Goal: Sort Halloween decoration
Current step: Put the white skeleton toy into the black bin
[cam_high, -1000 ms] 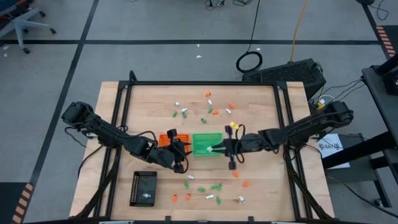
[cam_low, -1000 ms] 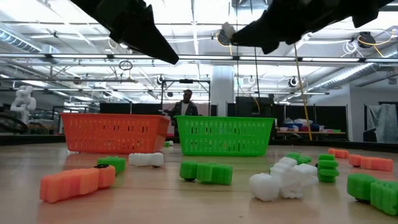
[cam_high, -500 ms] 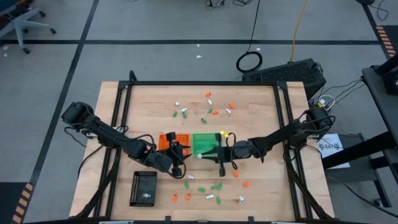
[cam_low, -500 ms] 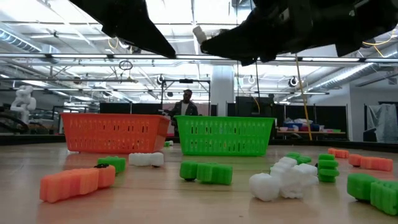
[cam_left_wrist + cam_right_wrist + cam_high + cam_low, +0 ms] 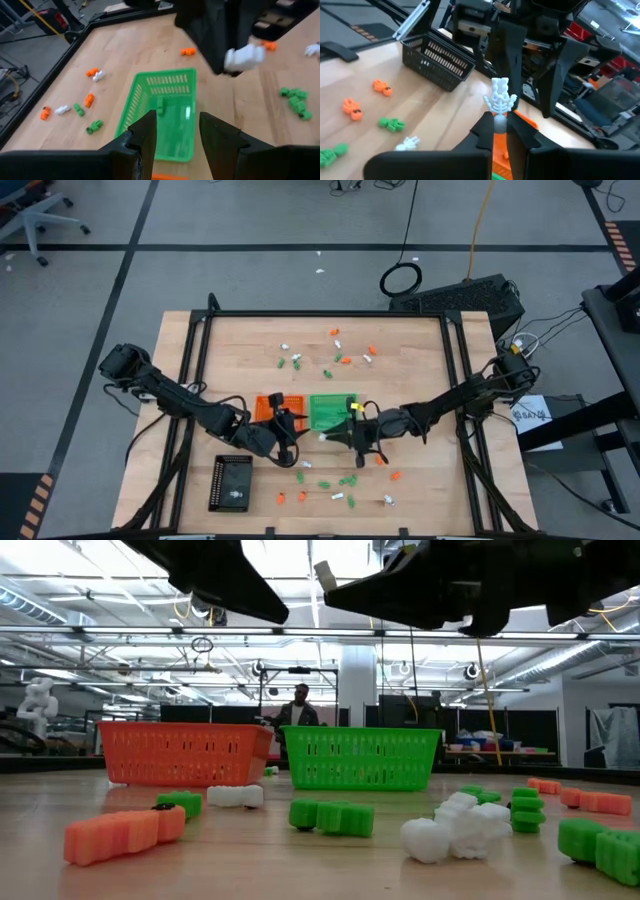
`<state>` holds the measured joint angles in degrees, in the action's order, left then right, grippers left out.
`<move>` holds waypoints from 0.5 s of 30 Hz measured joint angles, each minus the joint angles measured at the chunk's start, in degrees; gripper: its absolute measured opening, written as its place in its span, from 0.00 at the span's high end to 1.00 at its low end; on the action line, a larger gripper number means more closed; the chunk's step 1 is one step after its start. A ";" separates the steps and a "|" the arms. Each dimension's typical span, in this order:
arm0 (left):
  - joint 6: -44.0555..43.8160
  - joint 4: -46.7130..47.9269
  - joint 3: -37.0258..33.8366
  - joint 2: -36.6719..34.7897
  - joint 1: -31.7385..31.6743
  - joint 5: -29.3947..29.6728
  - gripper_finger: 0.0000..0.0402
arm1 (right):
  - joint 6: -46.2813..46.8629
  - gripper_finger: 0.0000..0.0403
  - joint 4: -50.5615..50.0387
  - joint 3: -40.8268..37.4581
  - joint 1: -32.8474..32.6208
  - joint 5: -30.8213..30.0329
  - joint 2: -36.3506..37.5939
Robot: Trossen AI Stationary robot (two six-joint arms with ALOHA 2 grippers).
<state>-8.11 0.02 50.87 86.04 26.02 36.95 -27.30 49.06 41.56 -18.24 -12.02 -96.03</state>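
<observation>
Now | green tray (image 5: pixel 165 120): one green trinket (image 5: pixel 160 105) | right claw (image 5: pixel 499 112) pinches white trinket (image 5: pixel 499 97)

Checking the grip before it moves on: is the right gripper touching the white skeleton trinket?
Touching. In the right wrist view the right gripper is shut on the white skeleton trinket, its fingertips pinching the trinket's lower end, held up off the table.

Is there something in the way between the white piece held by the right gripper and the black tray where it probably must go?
Yes. The right gripper holds the white skeleton trinket above the table, and the left gripper hovers between it and the black tray. Nothing else visibly blocks that path.
</observation>
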 joint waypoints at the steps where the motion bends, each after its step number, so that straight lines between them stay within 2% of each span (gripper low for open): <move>1: 0.01 -0.29 0.00 0.00 0.00 -0.33 0.64 | -0.75 0.97 0.00 0.00 0.00 -0.08 0.00; 7: 1.13 -2.37 0.00 0.00 0.04 -2.29 0.64 | -4.98 0.97 0.00 0.00 0.00 -0.12 0.00; 15: 1.70 -3.53 0.00 0.00 0.48 -3.25 0.64 | -5.06 0.97 0.00 0.02 0.00 -0.16 0.00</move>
<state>-6.41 -3.51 50.87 86.04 26.50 33.70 -32.36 49.06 41.58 -18.24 -12.19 -96.03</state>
